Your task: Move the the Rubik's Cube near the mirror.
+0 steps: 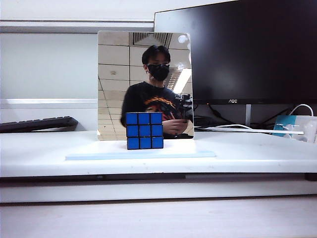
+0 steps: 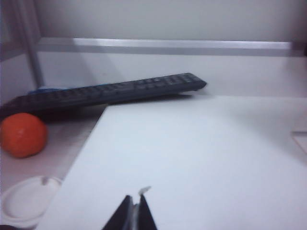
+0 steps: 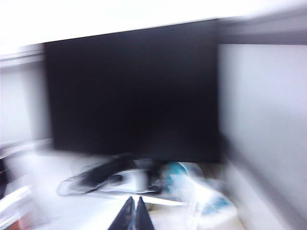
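Left tool (image 2: 135,211) closed, empty, above white bench (image 2: 201,153) near keyboard (image 2: 105,91) and orange (image 2: 22,134). Right tool (image 3: 134,213) closed, empty, facing blurred monitor (image 3: 134,91). Rubik's Cube (image 1: 144,130) on pale base, touching or just before upright mirror (image 1: 119,69).

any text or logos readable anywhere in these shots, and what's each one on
"AOC": on the lower bezel of the black monitor, exterior view.
Shirt print of the person reflected in the mirror: graphic, no legible words.
Keyboard keys, left wrist view: too blurred to read.
Right wrist view: motion-blurred, nothing legible.
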`<state>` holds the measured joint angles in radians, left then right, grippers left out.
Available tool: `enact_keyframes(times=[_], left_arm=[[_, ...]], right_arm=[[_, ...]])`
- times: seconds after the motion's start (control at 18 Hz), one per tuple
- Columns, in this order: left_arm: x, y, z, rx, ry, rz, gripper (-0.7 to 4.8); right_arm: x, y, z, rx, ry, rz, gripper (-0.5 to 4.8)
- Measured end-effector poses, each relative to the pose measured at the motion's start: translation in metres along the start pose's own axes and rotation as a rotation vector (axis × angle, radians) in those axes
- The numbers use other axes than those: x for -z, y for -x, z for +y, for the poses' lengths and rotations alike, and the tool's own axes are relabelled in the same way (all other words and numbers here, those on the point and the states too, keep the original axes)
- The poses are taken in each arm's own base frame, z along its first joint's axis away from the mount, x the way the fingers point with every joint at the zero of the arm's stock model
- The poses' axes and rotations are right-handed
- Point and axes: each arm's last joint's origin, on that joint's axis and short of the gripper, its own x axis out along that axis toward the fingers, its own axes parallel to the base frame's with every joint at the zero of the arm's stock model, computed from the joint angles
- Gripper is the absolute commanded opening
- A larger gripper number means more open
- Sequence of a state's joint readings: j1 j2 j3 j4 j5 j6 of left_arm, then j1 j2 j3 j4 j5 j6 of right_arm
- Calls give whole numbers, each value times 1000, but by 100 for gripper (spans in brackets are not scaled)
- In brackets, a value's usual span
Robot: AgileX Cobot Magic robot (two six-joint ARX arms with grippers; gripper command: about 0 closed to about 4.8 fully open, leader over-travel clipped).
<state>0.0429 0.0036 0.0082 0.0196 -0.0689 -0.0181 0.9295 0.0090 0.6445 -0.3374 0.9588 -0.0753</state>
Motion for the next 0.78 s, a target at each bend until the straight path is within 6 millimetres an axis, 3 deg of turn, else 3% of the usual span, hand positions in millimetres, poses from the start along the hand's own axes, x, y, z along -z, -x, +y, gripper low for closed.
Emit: enact_keyframes(times=[0.33,0.44,0.61,0.67,0.78], left_arm=[[2,0,0,2,-1,17,22],[2,0,0,2,-1,16,22],[2,0,0,2,-1,17,22],[2,0,0,2,-1,16,22],[2,0,0,2,-1,16,22]], right_arm=[[8,-1,0,127,104,7,-1],[43,-11,13,104,194,53,-1],[132,-38,20,-48,256,180,0],[149,-43,17,-85,217,206,-1],[163,-48,9,-103,88,187,0]])
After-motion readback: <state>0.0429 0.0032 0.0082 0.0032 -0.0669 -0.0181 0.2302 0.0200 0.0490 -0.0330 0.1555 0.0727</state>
